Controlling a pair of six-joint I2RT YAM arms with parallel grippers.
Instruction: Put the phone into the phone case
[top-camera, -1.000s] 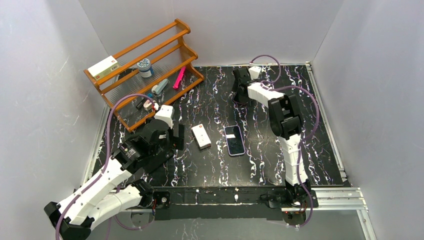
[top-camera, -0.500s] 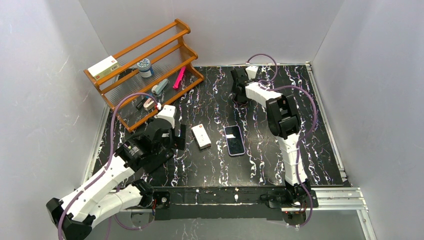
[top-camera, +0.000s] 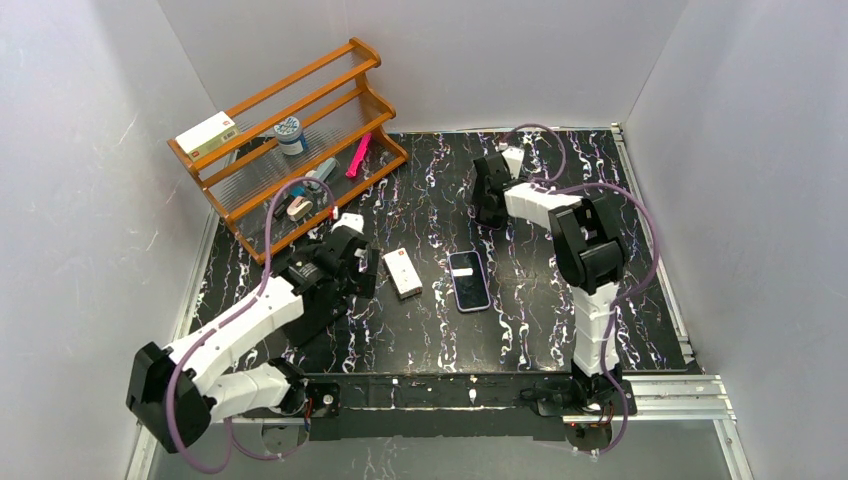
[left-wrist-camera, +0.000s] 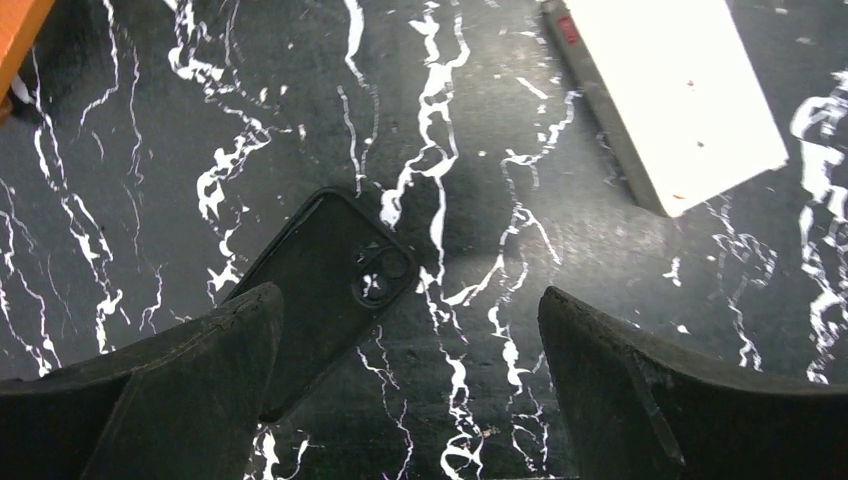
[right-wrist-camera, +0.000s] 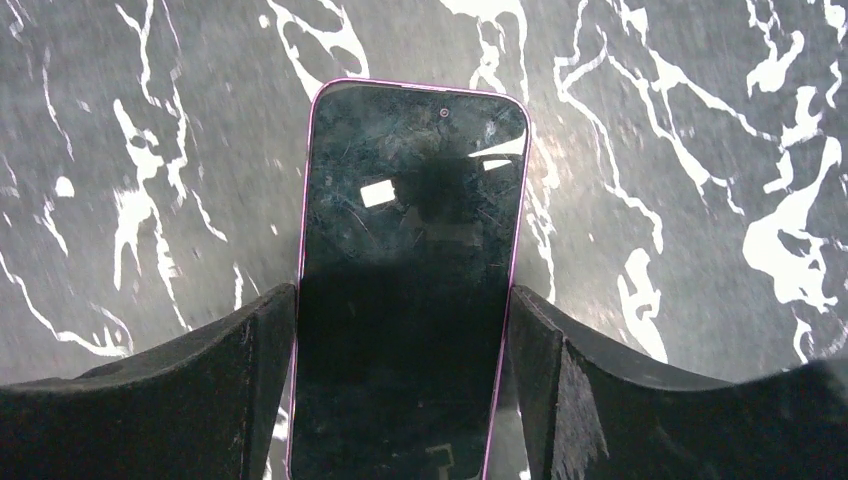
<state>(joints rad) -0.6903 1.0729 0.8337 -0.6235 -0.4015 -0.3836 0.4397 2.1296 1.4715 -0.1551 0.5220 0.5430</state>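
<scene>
The phone (top-camera: 468, 280) lies screen up near the table's middle, dark with a pink rim. In the right wrist view a second phone (right-wrist-camera: 410, 250) fills the gap between my right gripper's fingers (right-wrist-camera: 270, 340), which stand apart at its two long edges. My right gripper (right-wrist-camera: 402, 292) is closed on the second phone; in the top view the right gripper (top-camera: 488, 207) appears beyond the first phone. The black phone case (left-wrist-camera: 320, 290) lies flat with its camera cutout showing, partly under my left finger. My left gripper (left-wrist-camera: 408, 300) is open wide above it, and the left gripper (top-camera: 358, 270) hides the case from above.
A white box (top-camera: 402, 272) lies between the left gripper and the phone, and the same box (left-wrist-camera: 660, 90) is at the upper right of the left wrist view. An orange wooden rack (top-camera: 290, 140) with small items stands at the back left. Grey walls enclose the table.
The left arm has lowered its gripper. The right gripper has shifted slightly right and nearer. The phone has not moved.
</scene>
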